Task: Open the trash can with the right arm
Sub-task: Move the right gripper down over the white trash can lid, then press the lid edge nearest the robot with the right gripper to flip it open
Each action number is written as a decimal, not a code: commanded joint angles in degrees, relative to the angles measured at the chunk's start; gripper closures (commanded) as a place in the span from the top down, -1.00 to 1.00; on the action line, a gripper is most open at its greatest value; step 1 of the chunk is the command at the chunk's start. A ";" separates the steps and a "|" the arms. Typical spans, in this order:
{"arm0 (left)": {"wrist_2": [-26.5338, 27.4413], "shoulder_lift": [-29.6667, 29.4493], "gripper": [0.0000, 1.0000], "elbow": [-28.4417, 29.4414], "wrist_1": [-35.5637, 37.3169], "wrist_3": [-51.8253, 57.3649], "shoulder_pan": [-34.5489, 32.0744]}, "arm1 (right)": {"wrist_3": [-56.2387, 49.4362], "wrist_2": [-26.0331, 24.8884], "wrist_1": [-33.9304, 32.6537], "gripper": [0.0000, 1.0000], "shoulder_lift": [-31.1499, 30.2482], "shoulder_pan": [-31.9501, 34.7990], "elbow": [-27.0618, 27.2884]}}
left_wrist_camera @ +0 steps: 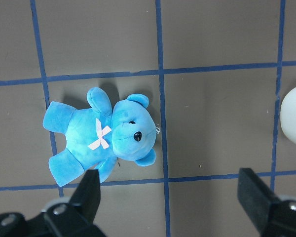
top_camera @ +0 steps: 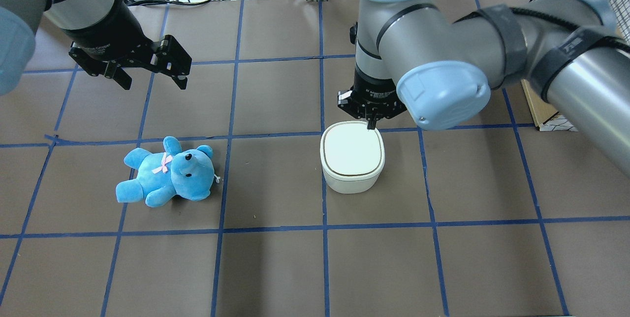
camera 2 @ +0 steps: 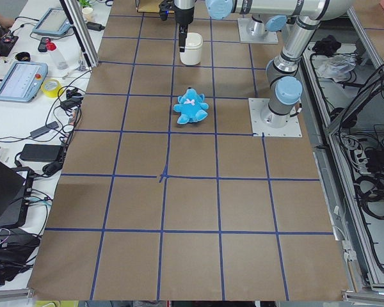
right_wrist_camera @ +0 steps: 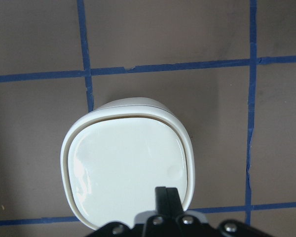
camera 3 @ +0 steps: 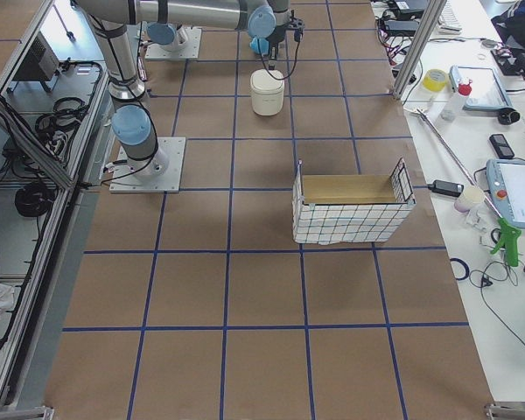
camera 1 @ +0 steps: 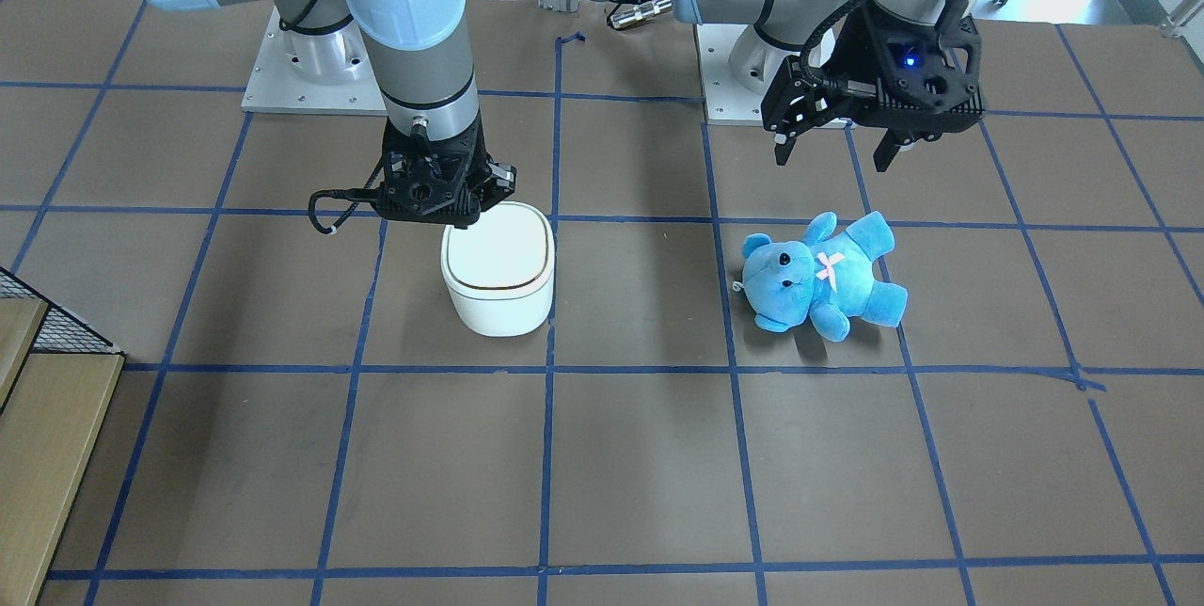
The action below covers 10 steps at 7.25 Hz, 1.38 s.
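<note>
Close-up first, from the right wrist camera: saw the right end effector [right_wrist_camera: 166, 193] pressed together into one narrow black tip, gripping nothing, poised over the lid [right_wrist_camera: 128, 163] of the trash can [right_wrist_camera: 133, 106], near one edge and just beside a faint round dimple [right_wrist_camera: 175, 171]. Could not tell whether touching the lid or just above it. Saw the lid flat and down, thin dark seam all round.

Moved out to the overhead view: found the right arm [top_camera: 443, 56] reaching in from that picture's right, forearm roughly level, wrist turned straight down above the can. Placed the can upright on the tabletop [top_camera: 275, 277], in the robot's right half, one side lapping a blue tape line [top_camera: 324, 258]. Picked up from the front-facing view a thin cable loop [camera 1: 329, 206] hanging off the black wrist housing.

Farther across, found the left arm [top_camera: 83, 2] coming in from that picture's left, left end effector [top_camera: 153, 79] spread wide and empty, hanging above the tabletop near the blue teddy bear [top_camera: 165, 172], well apart from the can. Caught through the left wrist camera both spread fingers framing the bear, on its back, pink bow up.

Farthest out, from the exterior right view alone, made out a wire basket [camera 3: 350, 223] whole, standing nearer that camera than the can.
</note>
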 commanded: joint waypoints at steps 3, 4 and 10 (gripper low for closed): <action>0.00 0.00 1.00 0.00 0.00 0.00 0.00 | -0.39 1.50 -3.39 -1.00 2.48 0.49 3.61; 0.00 0.00 1.00 0.00 0.00 0.00 0.00 | -0.39 1.50 -3.30 -1.00 2.57 0.49 3.69; 0.00 0.00 1.00 0.00 0.00 0.00 0.00 | 0.49 1.76 -3.13 0.98 1.01 0.49 2.03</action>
